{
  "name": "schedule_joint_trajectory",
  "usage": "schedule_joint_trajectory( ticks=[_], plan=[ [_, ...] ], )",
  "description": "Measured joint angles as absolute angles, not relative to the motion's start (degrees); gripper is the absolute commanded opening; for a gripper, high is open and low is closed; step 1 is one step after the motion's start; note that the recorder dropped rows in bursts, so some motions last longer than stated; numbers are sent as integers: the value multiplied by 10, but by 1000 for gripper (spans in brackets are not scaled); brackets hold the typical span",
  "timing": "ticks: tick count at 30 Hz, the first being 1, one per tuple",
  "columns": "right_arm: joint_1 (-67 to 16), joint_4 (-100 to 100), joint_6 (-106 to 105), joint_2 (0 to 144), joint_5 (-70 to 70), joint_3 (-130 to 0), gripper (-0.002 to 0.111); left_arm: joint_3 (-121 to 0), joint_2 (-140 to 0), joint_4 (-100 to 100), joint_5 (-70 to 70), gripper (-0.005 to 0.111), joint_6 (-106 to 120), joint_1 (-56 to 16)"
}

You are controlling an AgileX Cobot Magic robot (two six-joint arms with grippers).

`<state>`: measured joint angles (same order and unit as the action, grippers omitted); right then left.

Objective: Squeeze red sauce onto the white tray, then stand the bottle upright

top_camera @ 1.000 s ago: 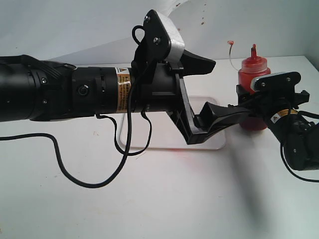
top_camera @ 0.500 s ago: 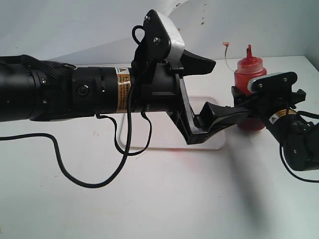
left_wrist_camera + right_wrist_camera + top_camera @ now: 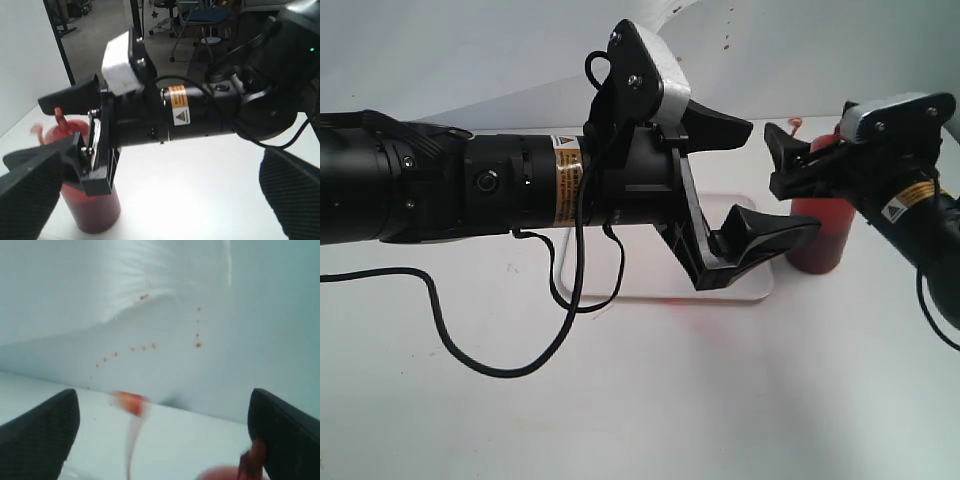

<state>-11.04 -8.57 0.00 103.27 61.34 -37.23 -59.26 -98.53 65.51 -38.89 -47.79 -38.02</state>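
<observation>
Stretching in from the left of the exterior view, the left arm (image 3: 470, 190) fills half the picture, and its black cable (image 3: 470, 355) loops over the white table (image 3: 720, 400). The left gripper (image 3: 785, 177) gapes wide and holds nothing, with one finger high and the other low in front of the white tray (image 3: 640, 275). The tray lies flat on the table, much of it hidden behind that claw.

Over on the right, the right gripper (image 3: 770, 160) hangs up at the level of the bottle's top. Its own camera shows the jaws spread far apart and gripping nothing, with the nozzle close to one finger.

The bottle (image 3: 817, 250) stands upright on the table just beside the tray's right end, not on it. The red sauce (image 3: 95, 215) shows as dark fill inside it. The small tip cover (image 3: 131, 402) dangles blurred between the right claw's fingers. Tiny red specks (image 3: 197, 345) dot the pale backdrop.
</observation>
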Motion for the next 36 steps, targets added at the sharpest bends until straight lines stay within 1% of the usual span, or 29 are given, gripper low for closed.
schedule_joint_trajectory(
  ticks=[9,13,16,17,21,26,27,28,29,31,32,34,36],
  plan=[
    [-110,-87,6,885,613,-372,82,-593,-985,655,-389,105,-478,-380],
    [-110,-87,6,798,591,-372,77,-593,-985,655,-389,105,-478,-380],
    [-110,-86,8,716,553,-371,66,-593,-985,655,-389,105,-487,-380],
    [-110,-83,8,692,532,-371,60,-593,-985,655,-389,105,-499,-380],
    [-110,-76,-10,582,403,-371,36,-593,-969,657,-376,105,-526,-380],
    [-110,-74,-60,470,234,-371,4,-593,-907,683,-320,105,-554,-380],
    [-110,-73,-65,453,213,-371,0,-593,-890,695,-301,104,-568,-380],
    [-110,-74,-66,437,194,-371,0,-593,-871,709,-280,103,-586,-380],
    [-110,-73,-66,425,180,-371,0,-593,-856,725,-264,99,-604,-380],
    [-110,-70,-66,399,149,-371,0,-593,-818,767,-227,86,-661,-380],
    [-110,-69,-67,391,137,-371,0,-593,-804,786,-216,75,-686,-380],
    [-110,-69,-67,376,110,-371,0,-593,-764,832,-200,47,-744,-380],
    [-110,-66,-67,366,84,-371,0,-593,-735,871,-197,11,-801,-380]
  ],
)
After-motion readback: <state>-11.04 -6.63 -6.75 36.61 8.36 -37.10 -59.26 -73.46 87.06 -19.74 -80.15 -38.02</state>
